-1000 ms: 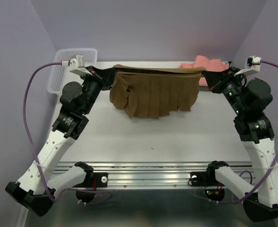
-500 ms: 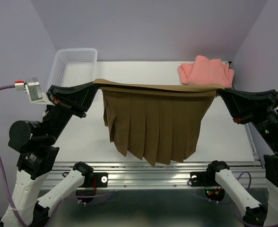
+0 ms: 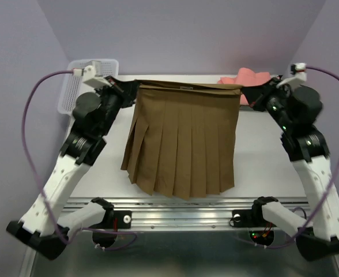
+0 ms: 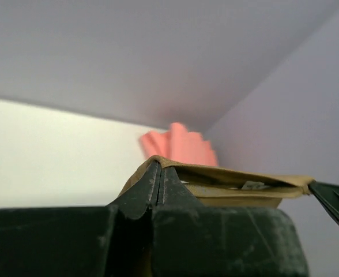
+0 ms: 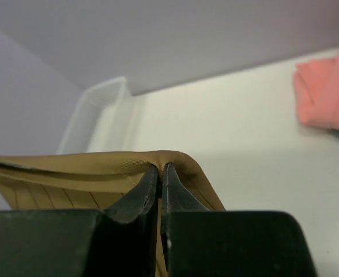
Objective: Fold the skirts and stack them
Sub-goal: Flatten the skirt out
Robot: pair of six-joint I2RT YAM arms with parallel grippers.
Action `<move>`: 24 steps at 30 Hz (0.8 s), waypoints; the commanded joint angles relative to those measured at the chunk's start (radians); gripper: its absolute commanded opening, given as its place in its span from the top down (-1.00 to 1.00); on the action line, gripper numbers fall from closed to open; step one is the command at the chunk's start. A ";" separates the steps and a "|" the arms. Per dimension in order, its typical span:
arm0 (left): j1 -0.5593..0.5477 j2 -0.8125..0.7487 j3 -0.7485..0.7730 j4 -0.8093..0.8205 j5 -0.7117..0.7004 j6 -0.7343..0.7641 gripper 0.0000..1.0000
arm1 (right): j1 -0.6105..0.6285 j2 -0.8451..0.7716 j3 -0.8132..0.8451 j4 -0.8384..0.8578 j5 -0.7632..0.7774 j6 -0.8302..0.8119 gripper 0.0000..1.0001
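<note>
Left claw [image 3: 132,88] and right claw [image 3: 245,92] pinch olive-brown skirt [image 3: 184,138].

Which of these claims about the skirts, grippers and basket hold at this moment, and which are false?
1. The left gripper and the right gripper are each shut on the waistband of the olive-brown skirt. True.
2. That skirt is folded small. False: it is spread out unfolded, pleats running toward the near edge.
3. The pink skirt lies at the far right of the table. True.
4. The white basket stands at the far right corner. False: it is at the far left, behind the left arm.
</note>
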 commanded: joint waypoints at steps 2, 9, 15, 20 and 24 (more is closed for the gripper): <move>0.163 0.316 0.040 -0.035 -0.240 -0.007 1.00 | -0.031 0.281 -0.119 0.154 0.383 -0.035 0.99; 0.224 0.664 0.645 -0.012 -0.190 0.149 1.00 | -0.031 0.649 0.438 0.193 0.435 -0.217 0.99; 0.272 0.821 1.013 -0.112 -0.077 0.169 1.00 | -0.041 0.758 0.690 0.201 0.418 -0.276 0.99; 0.283 0.729 0.849 -0.033 -0.028 0.162 1.00 | -0.041 0.694 0.605 0.236 0.409 -0.282 0.99; 0.283 0.601 0.737 0.023 -0.023 0.165 1.00 | -0.041 0.613 0.555 0.247 0.369 -0.285 0.99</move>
